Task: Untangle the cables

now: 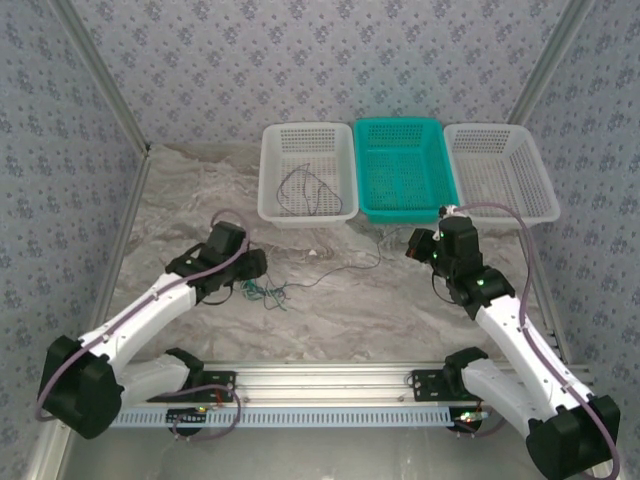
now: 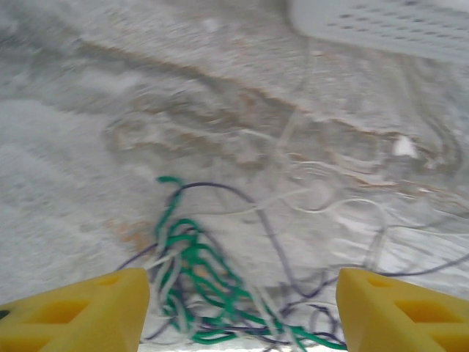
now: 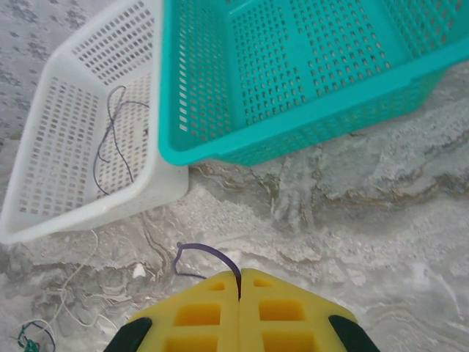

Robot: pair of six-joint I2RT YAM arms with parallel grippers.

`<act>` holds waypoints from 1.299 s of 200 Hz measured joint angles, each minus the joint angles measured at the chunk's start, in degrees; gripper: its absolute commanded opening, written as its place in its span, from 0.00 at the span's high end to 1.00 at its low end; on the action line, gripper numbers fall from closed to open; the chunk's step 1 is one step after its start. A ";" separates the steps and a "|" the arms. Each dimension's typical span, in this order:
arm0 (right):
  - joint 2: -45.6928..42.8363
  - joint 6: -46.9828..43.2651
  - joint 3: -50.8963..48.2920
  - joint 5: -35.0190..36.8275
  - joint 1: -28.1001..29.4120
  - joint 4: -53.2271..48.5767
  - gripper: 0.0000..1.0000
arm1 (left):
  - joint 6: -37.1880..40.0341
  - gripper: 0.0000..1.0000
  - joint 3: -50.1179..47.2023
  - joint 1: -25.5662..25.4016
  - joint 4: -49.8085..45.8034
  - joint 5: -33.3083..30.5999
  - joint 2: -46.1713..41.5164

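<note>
Right gripper (image 3: 239, 279) pinches a dark cable (image 3: 209, 251) by the teal basket (image 3: 308, 132), left gripper (image 2: 242, 308) spread wide over the green/white tangle (image 2: 194, 279) on the table (image 2: 73, 110); mid-separation, next prob needs drawing that strand free w/o dragging the knot

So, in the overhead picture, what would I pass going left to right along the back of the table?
White basket with a loose dark cable lying inside → teal basket, nothing visible in it → second white basket, nothing visible in it either.
</note>
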 measured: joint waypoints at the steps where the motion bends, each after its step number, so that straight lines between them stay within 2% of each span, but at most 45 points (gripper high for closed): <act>1: 0.02 -0.04 0.02 0.00 0.00 0.02 1.00 | -0.04 0.31 0.11 -0.22 0.00 -0.15 0.09; 30: 0.31 -0.37 0.35 0.20 0.11 0.20 1.00 | -4.17 0.29 4.02 -5.99 -2.99 -6.43 6.49; 63: 0.37 -0.66 0.35 0.20 0.52 0.17 1.00 | -9.40 0.27 4.50 -5.70 -9.27 -14.47 13.66; 101: 0.37 -1.11 0.35 0.22 0.74 -0.02 1.00 | -11.04 0.30 4.02 -1.68 -6.91 -11.69 18.60; 121: 0.31 -1.27 0.35 0.42 0.74 -0.39 1.00 | -11.37 0.36 3.10 -0.87 -4.74 -9.62 20.61; 153: -0.39 -1.11 0.46 1.60 0.02 -1.36 1.00 | -12.41 0.61 1.68 0.17 -2.36 -7.28 24.09; 173: -1.75 1.01 0.98 2.84 -3.17 -3.48 1.00 | -13.33 0.79 1.60 0.94 -0.70 -5.66 24.09; 183: -2.80 2.32 1.29 3.21 -5.79 -4.39 1.00 | -12.92 0.85 1.42 1.64 -0.66 -5.49 23.93; 239: -8.50 6.73 4.55 6.95 -17.25 -9.53 1.00 | -14.05 0.89 -0.44 9.73 -1.90 -7.06 20.65; 260: -10.51 8.76 4.96 6.91 -24.09 -11.54 1.00 | -13.92 0.90 -0.44 12.28 -3.50 -8.57 19.28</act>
